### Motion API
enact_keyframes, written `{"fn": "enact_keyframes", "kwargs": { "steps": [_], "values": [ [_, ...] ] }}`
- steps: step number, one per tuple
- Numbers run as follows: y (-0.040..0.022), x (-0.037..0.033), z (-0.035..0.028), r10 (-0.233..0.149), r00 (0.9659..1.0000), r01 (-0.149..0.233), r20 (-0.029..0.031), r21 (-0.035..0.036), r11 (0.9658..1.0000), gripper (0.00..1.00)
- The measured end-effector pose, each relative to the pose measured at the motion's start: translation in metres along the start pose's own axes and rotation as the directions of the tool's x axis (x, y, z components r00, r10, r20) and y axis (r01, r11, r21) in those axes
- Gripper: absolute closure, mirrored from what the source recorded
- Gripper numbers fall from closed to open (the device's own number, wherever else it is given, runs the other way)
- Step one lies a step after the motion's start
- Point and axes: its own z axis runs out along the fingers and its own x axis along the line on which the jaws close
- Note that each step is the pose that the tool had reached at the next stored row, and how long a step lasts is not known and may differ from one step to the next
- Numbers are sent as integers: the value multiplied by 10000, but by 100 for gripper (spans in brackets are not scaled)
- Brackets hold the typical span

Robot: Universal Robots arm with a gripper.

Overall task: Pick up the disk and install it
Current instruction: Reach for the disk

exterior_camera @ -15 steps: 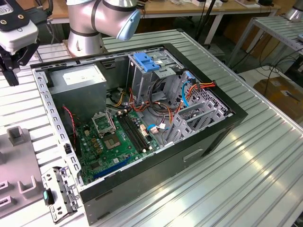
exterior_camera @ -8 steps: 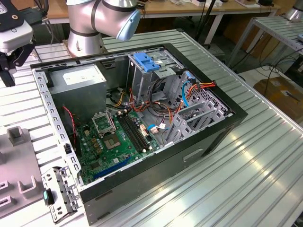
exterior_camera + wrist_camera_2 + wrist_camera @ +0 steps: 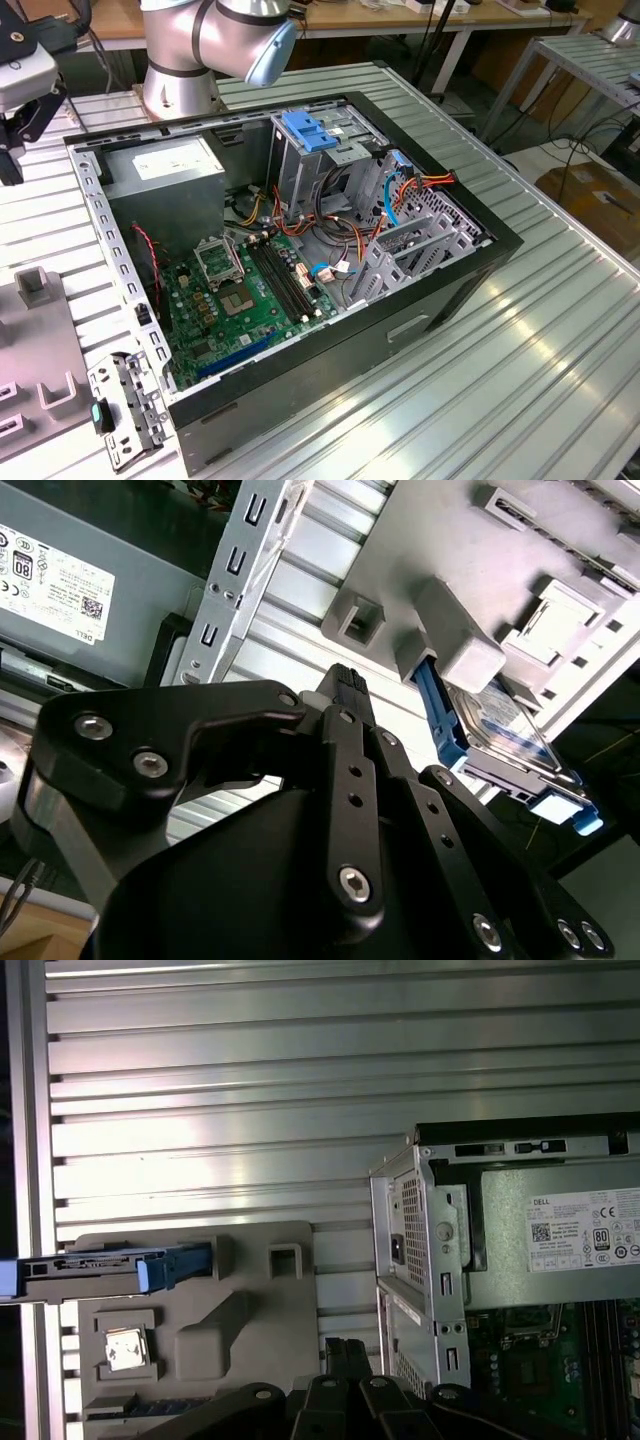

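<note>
The disk [image 3: 110,1265] stands on edge in a slot of a grey holder plate [image 3: 250,1300] on the ribbed table. It is grey metal with a blue carrier frame and handle. In the second wrist view the disk [image 3: 500,730] sticks out of the same holder plate [image 3: 450,540]. My gripper [image 3: 343,1352] hovers above the table between the holder and the open computer case [image 3: 440,1260], a short way from the disk. The black fingers of the gripper [image 3: 345,680] are shut together with nothing between them.
The open computer case [image 3: 300,250] lies on the aluminium table, showing a green motherboard [image 3: 240,300]. Inside are a grey box with a white label [image 3: 165,165], a silver cage with a light-blue latch [image 3: 310,130] and loose cables [image 3: 400,190]. The holder plate [image 3: 40,340] lies at the exterior view's left.
</note>
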Motion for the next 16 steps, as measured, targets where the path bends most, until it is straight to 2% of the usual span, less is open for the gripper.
{"fn": "enact_keyframes", "kwargs": {
  "steps": [16],
  "values": [
    [-8, 110, -2, 0, 10000, 0, 0, 0, 10000, 89]
  ]
}}
